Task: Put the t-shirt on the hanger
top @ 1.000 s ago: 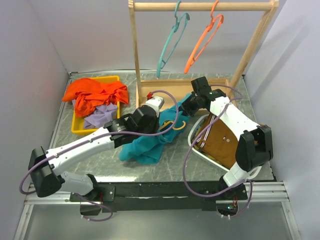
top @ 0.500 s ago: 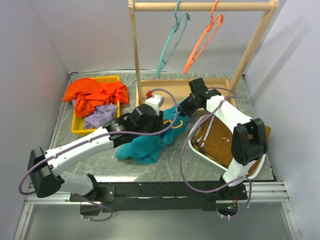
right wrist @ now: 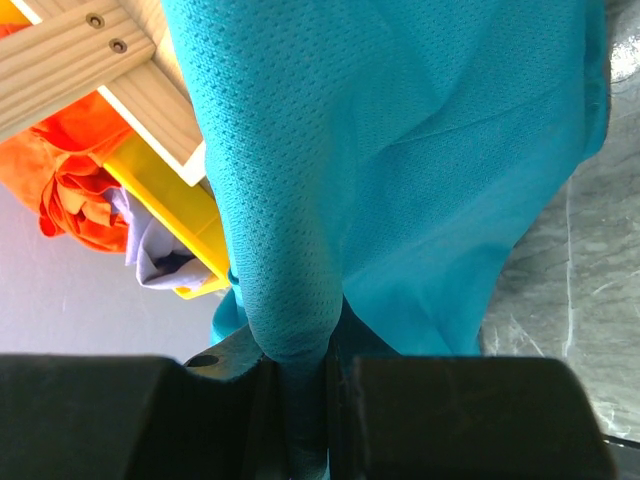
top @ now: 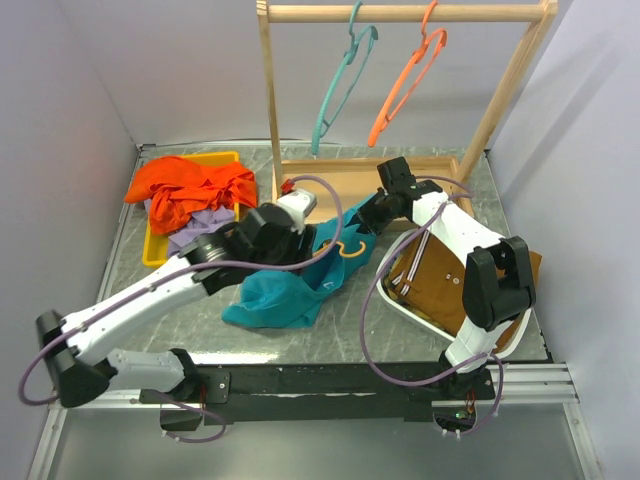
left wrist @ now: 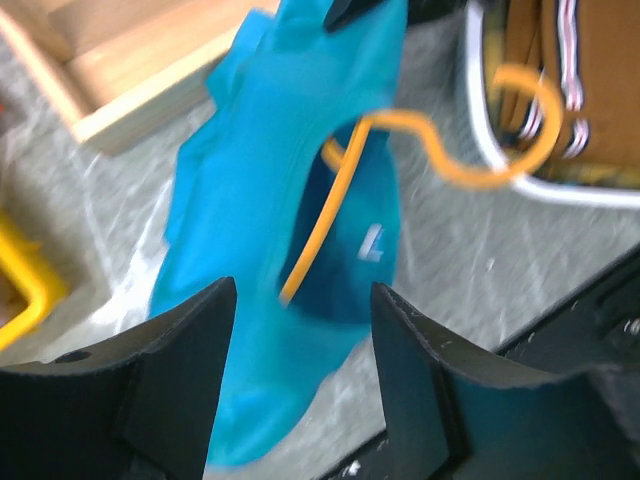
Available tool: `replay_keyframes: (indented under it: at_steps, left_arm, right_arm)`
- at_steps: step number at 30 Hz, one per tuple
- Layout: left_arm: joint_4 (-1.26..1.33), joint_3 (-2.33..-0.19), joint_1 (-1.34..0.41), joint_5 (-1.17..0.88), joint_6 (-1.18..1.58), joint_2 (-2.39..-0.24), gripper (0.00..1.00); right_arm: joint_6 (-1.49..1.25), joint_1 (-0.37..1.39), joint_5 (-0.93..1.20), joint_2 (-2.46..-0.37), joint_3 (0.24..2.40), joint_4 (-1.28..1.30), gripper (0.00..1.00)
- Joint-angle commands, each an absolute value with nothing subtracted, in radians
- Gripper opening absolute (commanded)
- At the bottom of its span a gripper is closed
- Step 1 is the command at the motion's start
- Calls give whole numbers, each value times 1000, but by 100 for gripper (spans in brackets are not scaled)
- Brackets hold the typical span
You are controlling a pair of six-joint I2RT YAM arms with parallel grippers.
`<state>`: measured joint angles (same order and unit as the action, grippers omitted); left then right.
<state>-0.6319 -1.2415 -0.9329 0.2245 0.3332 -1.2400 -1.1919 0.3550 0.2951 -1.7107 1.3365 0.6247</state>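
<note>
Marble tabletop [top: 330, 335] bears teal t-shirt [top: 275, 300] and yellow bin [top: 215, 157] holding orange garment [top: 190, 185], lavender garment [top: 186, 238].

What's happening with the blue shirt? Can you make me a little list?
t-shirt: teal, bunched on the table, one end pinched by a gripper
hanger: yellow, partly inside the shirt's opening, hook sticking out
right gripper: shut on the t-shirt
left gripper: open, above the shirt and hanger
tray: yellow, holds an orange-red garment and a lavender garment
</note>
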Motion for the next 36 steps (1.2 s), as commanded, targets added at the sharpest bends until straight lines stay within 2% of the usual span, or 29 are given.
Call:
replay_keyframes:
  at_steps: [1,5,12,19,25,36]
  left_arm:
    - [-747,-1178,-945,233,297,-1106,62]
    - [-776,-1099,-1049,363,366,-1043,64]
    - [-854,-1068,-1164,520,468,-1081,65]
    - [-842,-1034,-1209,534,459,-1068,68]
    - [-798,-1000,-1262,491,433,-1058,68]
    - [-810,-1008,-1393,593,439,-1187,70]
  right_arm:
    - [-1180,354,324,-1724,1357,600,0]
    - [-1170,356,327,-1735,1374,614,0]
    - [-1147,357,290,-1715,1352,637,0]
    - [-1082,397,161,-1680,1322,695,0]
    - [-1083,416,195,-1677,1273,660,0]
    - [-1068,428,204,-1661,1272,675,0]
